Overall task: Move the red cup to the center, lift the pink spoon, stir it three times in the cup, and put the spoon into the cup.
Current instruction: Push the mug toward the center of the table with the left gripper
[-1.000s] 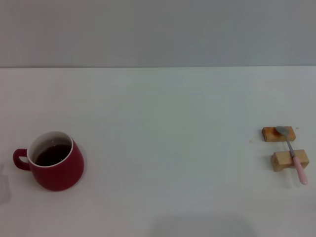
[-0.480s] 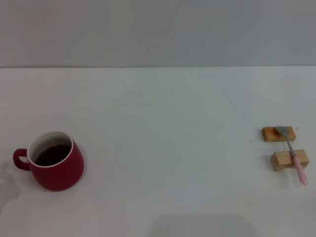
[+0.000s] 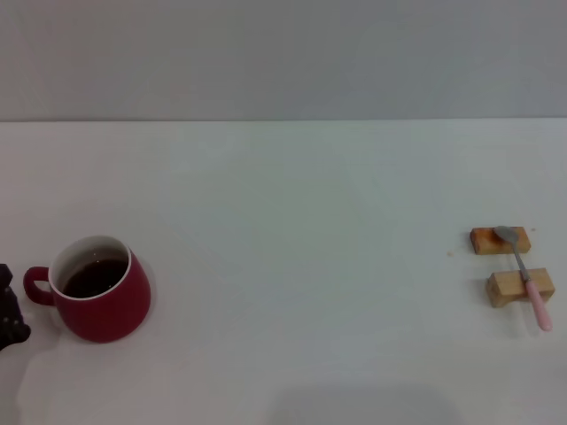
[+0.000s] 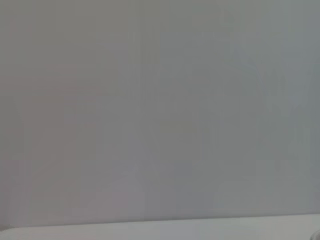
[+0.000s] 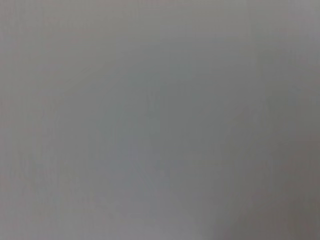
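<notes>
The red cup (image 3: 99, 299) stands at the near left of the white table (image 3: 292, 266). It is dark red with a white inside, holds dark liquid, and its loop handle points left. A dark part of my left gripper (image 3: 9, 317) shows at the left edge of the head view, just left of the handle and apart from it. The pink spoon (image 3: 525, 276) lies at the right across two tan wooden blocks, its silver bowl on the far one and its pink handle toward me. My right gripper is out of view. The right wrist view shows only plain grey; the left also shows a white strip along the bottom.
Two tan wooden blocks (image 3: 501, 240) (image 3: 519, 288) sit near the table's right edge under the spoon. A grey wall rises behind the table's far edge.
The dark tip of my left gripper has come into the head view at the left edge beside the cup's handle. The cup and the spoon have not moved.
</notes>
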`<act>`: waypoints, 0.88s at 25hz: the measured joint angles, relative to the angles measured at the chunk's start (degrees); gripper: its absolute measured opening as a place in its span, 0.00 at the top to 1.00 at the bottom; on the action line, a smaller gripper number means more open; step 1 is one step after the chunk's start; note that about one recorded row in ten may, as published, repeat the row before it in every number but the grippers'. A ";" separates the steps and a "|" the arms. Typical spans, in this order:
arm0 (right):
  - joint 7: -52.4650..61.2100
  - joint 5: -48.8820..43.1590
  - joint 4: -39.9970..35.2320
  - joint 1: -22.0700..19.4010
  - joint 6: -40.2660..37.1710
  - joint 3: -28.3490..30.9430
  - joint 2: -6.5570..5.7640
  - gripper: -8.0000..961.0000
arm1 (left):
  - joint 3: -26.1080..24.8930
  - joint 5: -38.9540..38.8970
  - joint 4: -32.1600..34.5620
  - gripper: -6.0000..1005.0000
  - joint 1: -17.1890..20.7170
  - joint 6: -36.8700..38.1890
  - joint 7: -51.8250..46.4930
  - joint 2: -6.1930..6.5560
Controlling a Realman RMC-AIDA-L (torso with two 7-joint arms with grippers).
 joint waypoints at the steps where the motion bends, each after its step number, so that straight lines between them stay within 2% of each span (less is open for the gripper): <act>1: 0.00 0.00 0.00 0.00 0.00 0.00 0.00 0.40 | 0.00 0.00 0.00 1.00 0.00 0.00 0.00 0.00; 22: 0.00 0.00 0.05 -0.06 -0.55 0.00 0.00 0.40 | 5.15 0.58 -0.65 1.00 -3.22 -2.15 -0.09 -0.31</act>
